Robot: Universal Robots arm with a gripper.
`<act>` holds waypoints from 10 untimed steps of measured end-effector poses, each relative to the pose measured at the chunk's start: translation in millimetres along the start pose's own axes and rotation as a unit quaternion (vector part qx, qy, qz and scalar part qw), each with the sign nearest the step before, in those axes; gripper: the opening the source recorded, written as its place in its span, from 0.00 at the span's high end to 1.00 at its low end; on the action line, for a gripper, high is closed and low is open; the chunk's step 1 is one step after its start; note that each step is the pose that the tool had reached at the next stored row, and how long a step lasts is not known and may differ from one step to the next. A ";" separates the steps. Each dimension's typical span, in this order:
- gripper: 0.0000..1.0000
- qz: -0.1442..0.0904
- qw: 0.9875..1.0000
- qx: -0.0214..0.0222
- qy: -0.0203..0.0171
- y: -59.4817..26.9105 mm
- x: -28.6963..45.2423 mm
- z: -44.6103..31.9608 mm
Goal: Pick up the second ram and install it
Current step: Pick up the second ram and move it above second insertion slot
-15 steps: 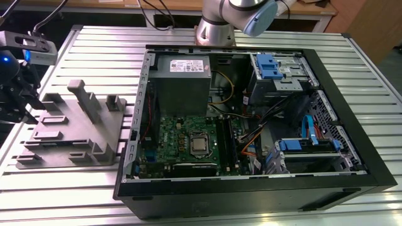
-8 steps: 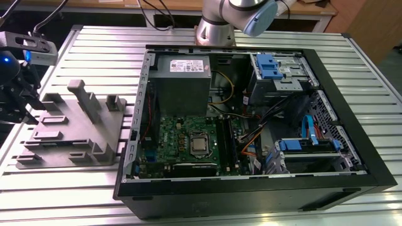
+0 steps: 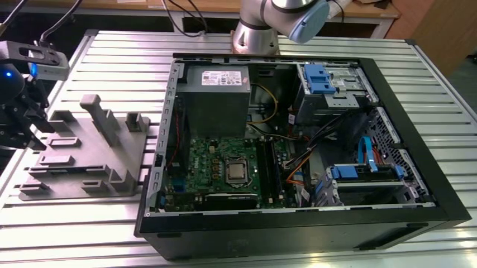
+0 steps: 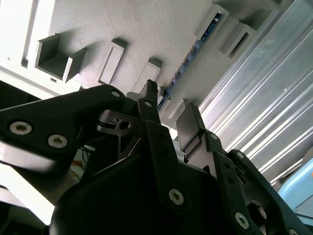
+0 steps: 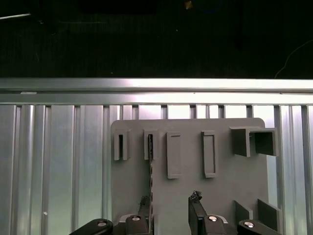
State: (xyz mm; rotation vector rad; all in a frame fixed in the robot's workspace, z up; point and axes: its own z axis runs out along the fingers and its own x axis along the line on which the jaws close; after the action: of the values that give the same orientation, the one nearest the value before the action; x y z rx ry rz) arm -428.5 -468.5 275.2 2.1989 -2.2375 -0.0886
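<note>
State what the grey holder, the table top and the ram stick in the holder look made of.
The grey holder: matte plastic, probably 3D-printed, by its layered texture. The table top: bare aluminium, likely; ribbed slats with silvery glare. Lastly the second ram: seen edge-on, apparently circuit board, dark with bluish glints.

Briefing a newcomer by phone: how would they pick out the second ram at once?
Beside the open computer case, on the exterior view's left, a grey slotted fixture lies on the ribbed metal table. The second ram stands on edge in one of its slots, close to the open gripper. It is the one thin, dark blue-green strip amid plain grey plastic.
</note>
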 end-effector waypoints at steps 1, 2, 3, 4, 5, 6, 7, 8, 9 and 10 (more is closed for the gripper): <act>0.59 0.000 1.000 0.000 0.000 0.0 0.4 0.4; 0.59 -0.001 1.000 0.000 0.000 0.0 0.8 0.8; 0.59 -0.001 1.000 0.000 0.000 -0.1 1.2 1.1; 0.59 -0.001 1.000 0.000 0.000 -0.1 1.5 1.5; 0.59 -0.002 1.000 0.000 0.000 -0.1 2.0 1.9; 0.59 -0.002 1.000 0.000 0.000 -0.1 2.3 2.6; 0.59 -0.002 1.000 0.000 0.000 -0.2 2.8 3.4; 0.59 -0.002 1.000 0.000 0.000 -0.2 3.2 4.2; 0.59 -0.003 1.000 0.000 0.000 -0.2 3.6 4.9; 0.59 -0.003 1.000 0.000 0.000 -0.2 4.0 5.6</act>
State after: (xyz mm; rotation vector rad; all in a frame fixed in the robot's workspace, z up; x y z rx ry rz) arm -428.5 -472.2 269.4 2.2054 -2.2306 -0.0885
